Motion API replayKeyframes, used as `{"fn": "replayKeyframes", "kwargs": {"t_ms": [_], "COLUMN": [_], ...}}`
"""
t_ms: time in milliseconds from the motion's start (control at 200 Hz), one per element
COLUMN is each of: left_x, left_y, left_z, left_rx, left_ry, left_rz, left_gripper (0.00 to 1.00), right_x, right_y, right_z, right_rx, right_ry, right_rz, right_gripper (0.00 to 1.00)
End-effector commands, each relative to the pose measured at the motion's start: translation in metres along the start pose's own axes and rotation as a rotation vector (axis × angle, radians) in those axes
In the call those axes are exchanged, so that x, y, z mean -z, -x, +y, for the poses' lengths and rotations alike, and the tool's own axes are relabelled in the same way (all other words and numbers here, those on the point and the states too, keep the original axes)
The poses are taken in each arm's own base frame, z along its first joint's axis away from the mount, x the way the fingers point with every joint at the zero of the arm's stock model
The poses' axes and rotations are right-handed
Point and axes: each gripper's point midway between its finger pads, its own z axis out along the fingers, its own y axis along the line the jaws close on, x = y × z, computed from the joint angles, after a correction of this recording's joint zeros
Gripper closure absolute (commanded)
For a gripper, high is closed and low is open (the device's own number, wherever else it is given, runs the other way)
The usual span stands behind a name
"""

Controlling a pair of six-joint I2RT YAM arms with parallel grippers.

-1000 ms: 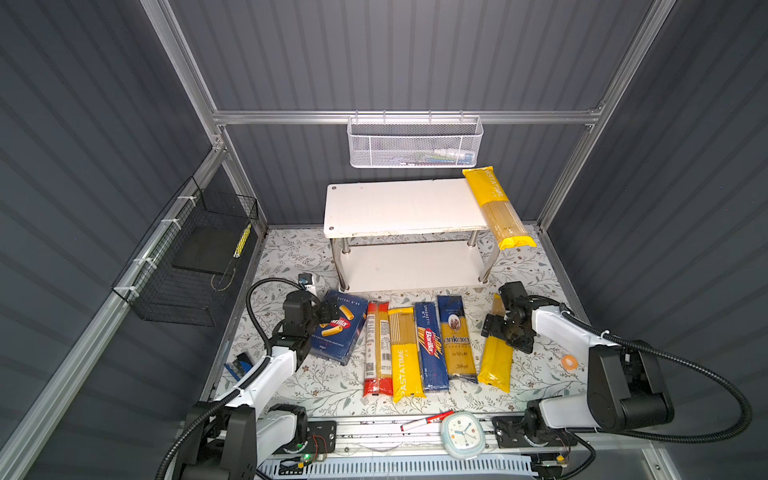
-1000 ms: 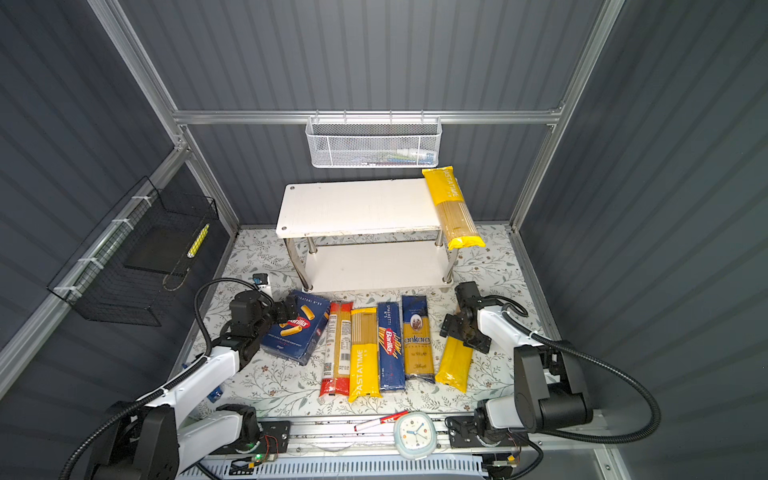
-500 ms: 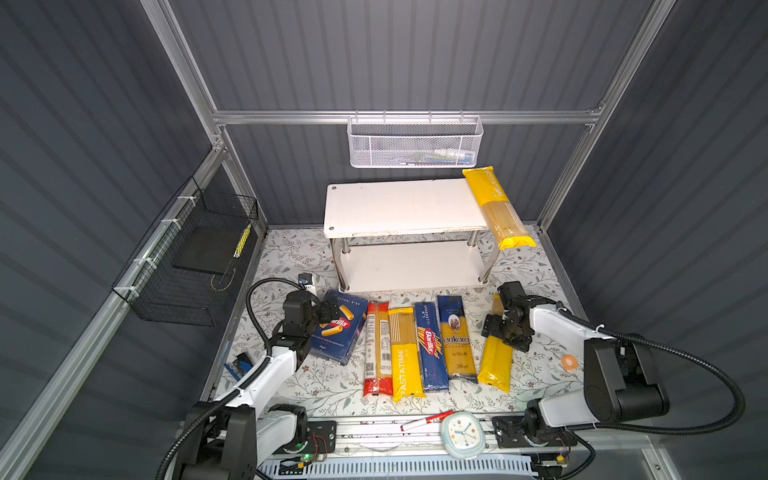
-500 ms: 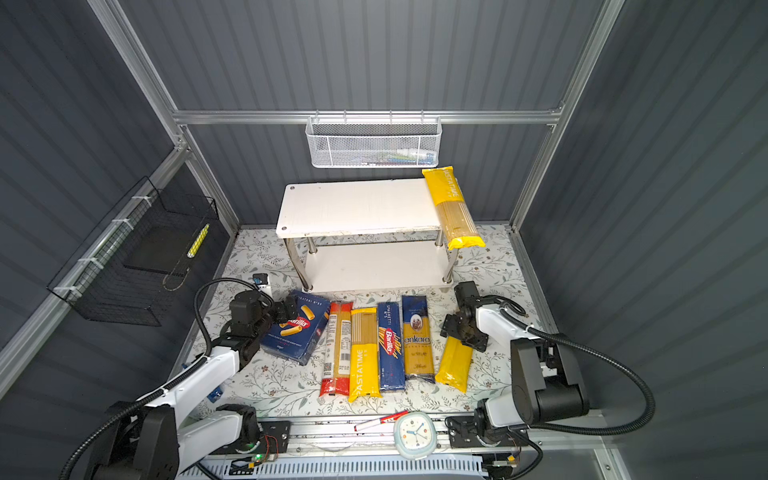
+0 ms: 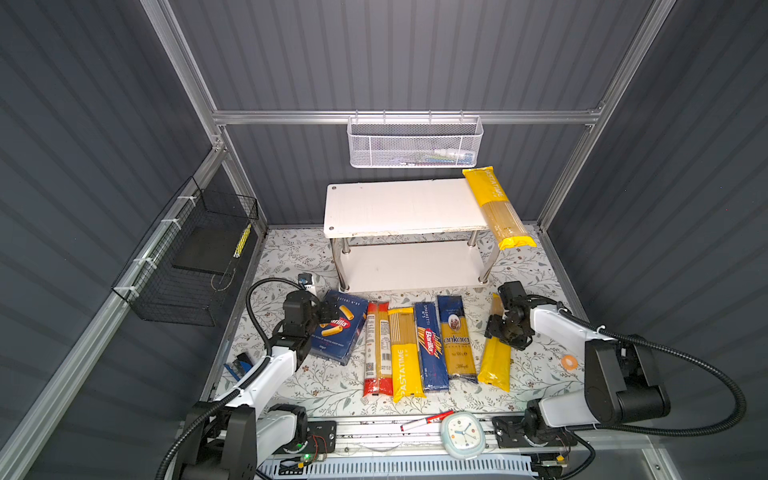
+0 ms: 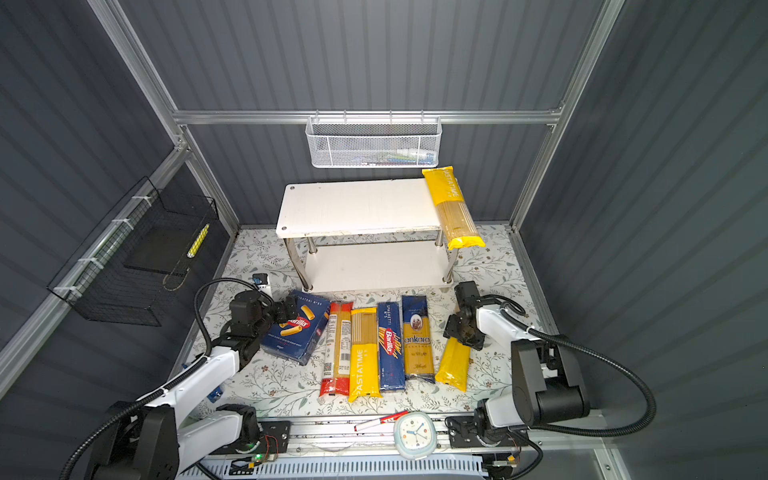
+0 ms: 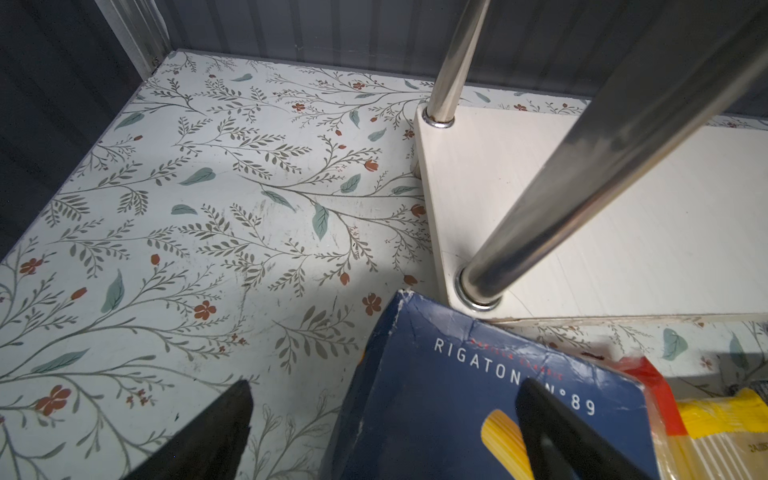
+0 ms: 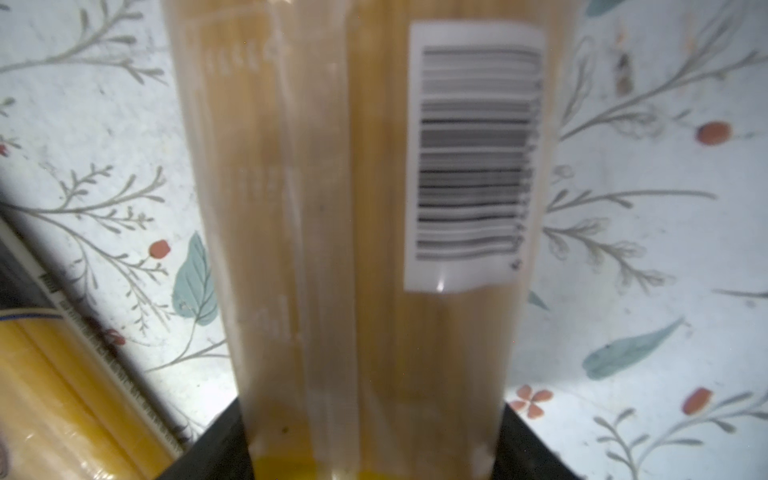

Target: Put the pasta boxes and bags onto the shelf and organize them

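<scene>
Progress: one pack of seven is up. A PASTATIME bag (image 5: 496, 208) lies across the right end of the shelf (image 5: 399, 208), on its top board, with its near end hanging over the front edge. Nothing shows on the lower board, so the job looks to be at an early stage.
Left to do: six packs lie side by side on the floral surface (image 5: 291, 257) in front of the shelf. From its left leg to past its right leg they are the rigatoni box (image 5: 338, 332), red-ended bag (image 5: 376, 349), second PASTATIME bag (image 5: 405, 353), spaghetti box (image 5: 432, 345), ankara bag (image 5: 457, 336) and yellow bag (image 5: 494, 361).
Right arm: the right end effector (image 5: 498, 334) is down over the yellow bag, in front of the shelf's right leg. Its fingers sit at the bag's two long edges, but whether they pinch it yet cannot be told.
Left arm: the left end effector (image 5: 328, 312) stands with jaws apart over the rigatoni box corner nearest the shelf's left front leg. It holds nothing.
Writing: "RIGATONI" and "N°89" show on the wide carton, with the red "Barilla" logo on both cartons. The narrow one reads "SPAGHETTI". "ankara" and "PASTATIME" show on bags. A barcode label (image 8: 473, 153) is on the yellow bag.
</scene>
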Motion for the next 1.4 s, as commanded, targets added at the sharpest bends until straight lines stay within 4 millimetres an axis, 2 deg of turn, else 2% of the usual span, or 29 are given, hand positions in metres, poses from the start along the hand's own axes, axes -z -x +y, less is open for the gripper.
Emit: {"fn": "replayKeyframes", "kwargs": {"t_ms": [0,50,180,360,490,565,710,870,890,1081,1396], "left_x": [0.003,0.004,0.004,0.003,0.004,0.003,0.002,0.002,0.003,0.003,0.003], "left_y": [0.003,0.003,0.002,0.003,0.003,0.002,0.002,0.002,0.002,0.002,0.002], "left_z": [-0.001,0.000,0.000,0.000,0.000,0.000,0.001,0.000,0.000,0.000,0.000], "left_rx": [-0.016,-0.014,-0.014,-0.014,-0.012,-0.013,-0.012,-0.012,-0.012,-0.012,-0.014], "left_ry": [0.003,0.005,0.004,0.004,0.008,0.008,0.010,0.008,0.008,0.009,0.005], "left_rz": [-0.015,-0.017,-0.015,-0.014,-0.012,-0.009,-0.006,-0.006,-0.006,-0.007,-0.006], "left_gripper": [0.00,0.00,0.01,0.00,0.00,0.00,0.00,0.01,0.00,0.01,0.01], "right_x": [0.000,0.000,0.004,0.009,0.011,0.014,0.028,0.049,0.058,0.092,0.169], "right_y": [-0.004,-0.005,-0.004,-0.002,-0.002,-0.001,0.005,0.011,0.014,0.020,0.036], "right_z": [0.005,0.007,0.006,0.006,0.007,0.006,0.007,0.007,0.006,0.001,-0.004], "right_rx": [0.000,0.001,-0.009,-0.015,-0.016,-0.026,-0.056,-0.093,-0.094,-0.115,-0.105], "right_ry": [0.035,0.050,0.054,0.065,0.078,0.084,0.137,0.213,0.229,0.283,0.336], "right_rz": [0.005,0.005,-0.019,-0.046,-0.060,-0.077,-0.133,-0.185,-0.210,-0.273,-0.410], "right_gripper": [0.47,0.53,0.57,0.74,0.79,0.85,0.97,0.99,0.99,1.00,1.00]}}
